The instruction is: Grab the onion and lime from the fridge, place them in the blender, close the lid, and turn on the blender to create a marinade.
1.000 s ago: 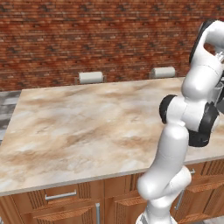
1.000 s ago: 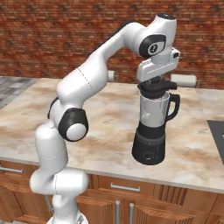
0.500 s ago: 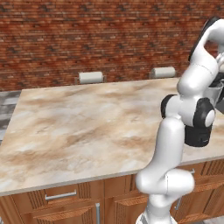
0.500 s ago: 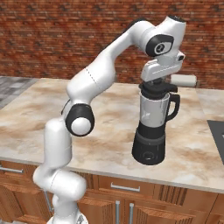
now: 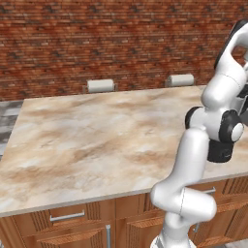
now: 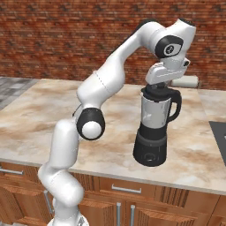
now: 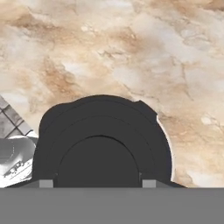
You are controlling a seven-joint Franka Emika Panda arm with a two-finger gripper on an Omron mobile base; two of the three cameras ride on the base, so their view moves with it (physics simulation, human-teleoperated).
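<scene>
The blender [image 6: 152,132] stands on the marble counter [image 6: 110,132], a black base under a clear jar with a side handle. The black round lid [image 6: 160,92] sits on top of the jar. My gripper [image 6: 161,84] points straight down onto it. In the hand view the lid [image 7: 103,131] lies just below the camera, and my gripper [image 7: 98,183] is shut on its raised centre, with a fingertip [image 7: 46,183] against each side. I cannot make out what is in the jar. The onion and lime are hidden, and the fridge is out of view.
The wide counter [image 5: 97,135] stretches left of the arm, with wooden drawers below its front edge. Two white seat backs [image 5: 100,85] [image 5: 180,80] stand behind it against the brick wall. A dark cooktop [image 6: 220,137] lies right of the blender.
The arm's elbow has swung up and to the right while the hand stayed over the blender, shifting only slightly. The lid has come down onto the jar between the fingers.
</scene>
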